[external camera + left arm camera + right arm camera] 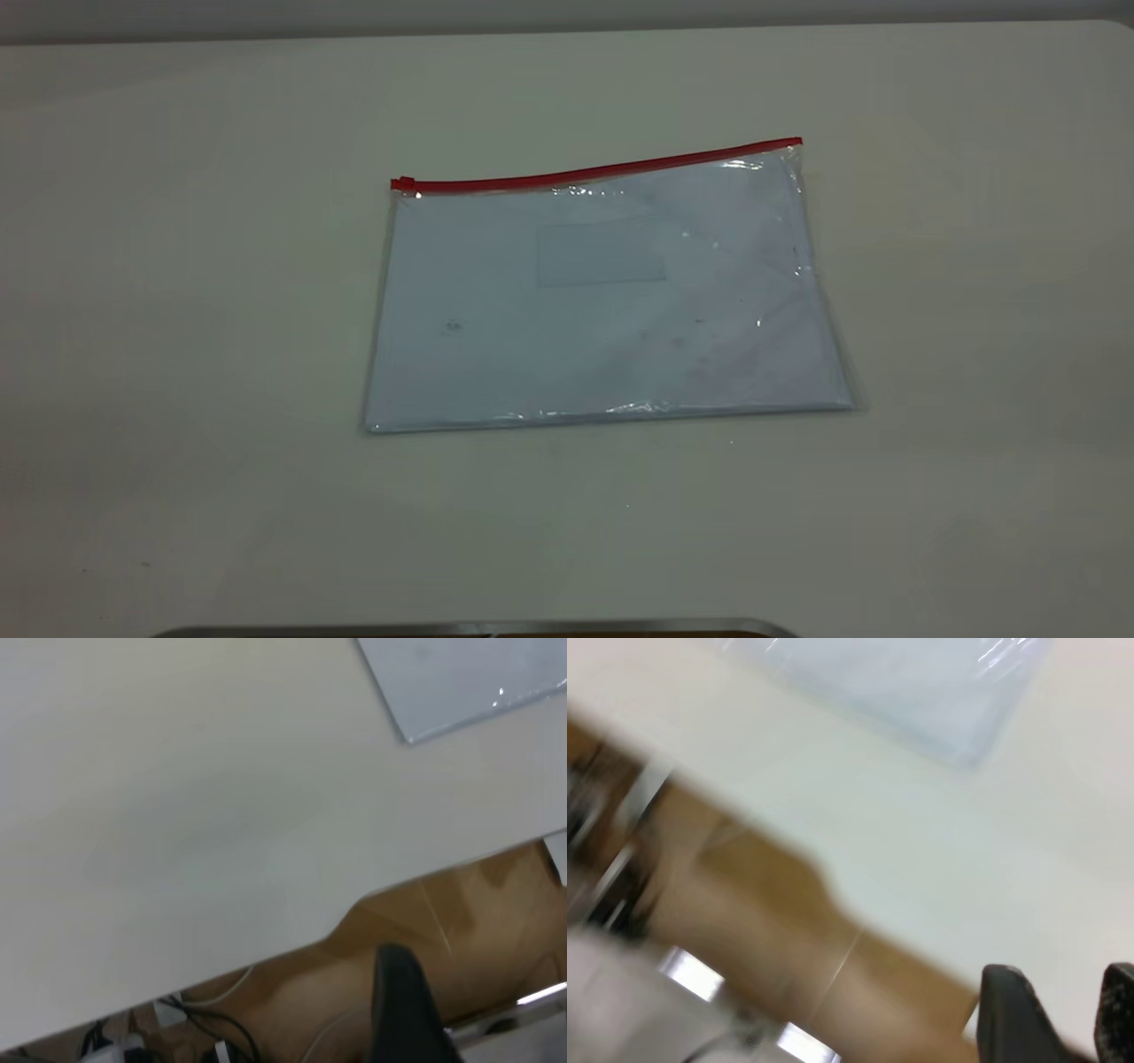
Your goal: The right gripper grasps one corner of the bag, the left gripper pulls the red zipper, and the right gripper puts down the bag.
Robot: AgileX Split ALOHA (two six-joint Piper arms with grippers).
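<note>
Bag [611, 301] flat on table [177, 266] — paper sheets [496, 354] inside.

Pale table [177, 266], seemingly wooden floor [461, 904]

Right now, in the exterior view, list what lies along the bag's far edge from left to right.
Red slider tab → red zipper → the bag's far right corner.

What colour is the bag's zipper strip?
Red, along the bag's far edge; exterior view shows it best.
</note>
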